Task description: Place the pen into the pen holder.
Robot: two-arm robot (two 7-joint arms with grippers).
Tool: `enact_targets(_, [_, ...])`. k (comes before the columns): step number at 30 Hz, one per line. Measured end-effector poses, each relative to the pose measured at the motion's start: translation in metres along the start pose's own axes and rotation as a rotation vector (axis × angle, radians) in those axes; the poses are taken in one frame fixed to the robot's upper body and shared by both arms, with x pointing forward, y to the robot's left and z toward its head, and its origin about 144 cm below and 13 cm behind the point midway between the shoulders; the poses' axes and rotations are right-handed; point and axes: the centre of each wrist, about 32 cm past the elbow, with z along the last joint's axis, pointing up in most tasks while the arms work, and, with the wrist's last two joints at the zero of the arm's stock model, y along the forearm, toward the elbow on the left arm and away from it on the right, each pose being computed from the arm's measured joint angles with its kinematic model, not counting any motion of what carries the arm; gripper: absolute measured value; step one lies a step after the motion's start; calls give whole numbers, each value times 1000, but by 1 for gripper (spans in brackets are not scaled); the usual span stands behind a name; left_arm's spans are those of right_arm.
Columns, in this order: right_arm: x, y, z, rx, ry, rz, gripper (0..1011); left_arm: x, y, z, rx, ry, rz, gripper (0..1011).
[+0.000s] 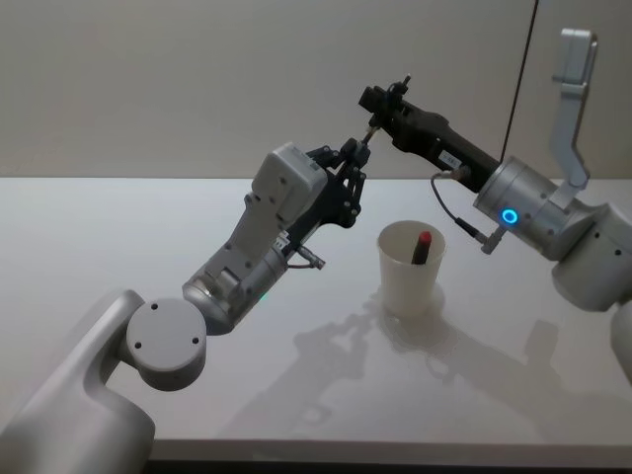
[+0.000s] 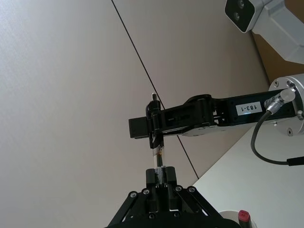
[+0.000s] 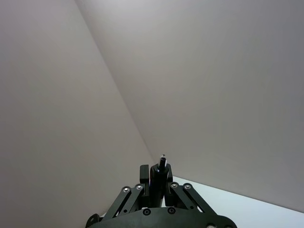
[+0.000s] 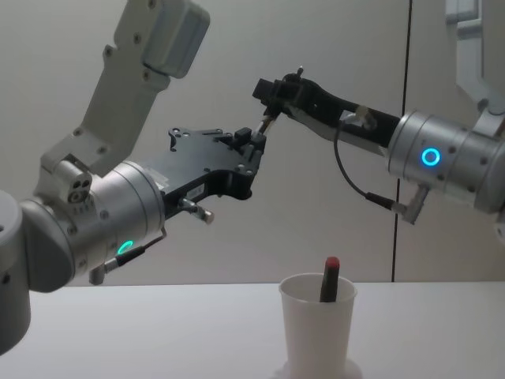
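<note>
Pen (image 2: 159, 152): held in the air above the table, well above the pen holder; it is gripped at both ends, one end by each gripper.
Left gripper (image 1: 354, 158): raised left of the cup; its fingers (image 2: 160, 176) are closed on the lower end of the pen.
Right gripper (image 1: 380, 102): raised above and behind the cup; its fingers (image 3: 159, 178) are closed on the upper end of the pen (the tip is seen sticking out between them in the right wrist view).
Pen holder (image 1: 410, 267): a white paper cup, upright on the table (image 1: 118, 237), below and between the two grippers.
Second pen (image 4: 329, 279): dark with a red cap, leaned inside the cup.
</note>
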Motion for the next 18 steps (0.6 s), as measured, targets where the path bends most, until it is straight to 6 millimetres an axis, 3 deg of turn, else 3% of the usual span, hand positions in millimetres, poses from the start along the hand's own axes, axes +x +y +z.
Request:
enact_targets(14, [0,-1,1,4,-1,2,144,0,0,0,0,0,0,131])
enact_targets(17, [1,-1,2,8,-2,1,143,0,0,0,0,0,0,195])
enact_targets(18, [1,-1,2,8,-2,1,143,0,0,0,0,0,0,262])
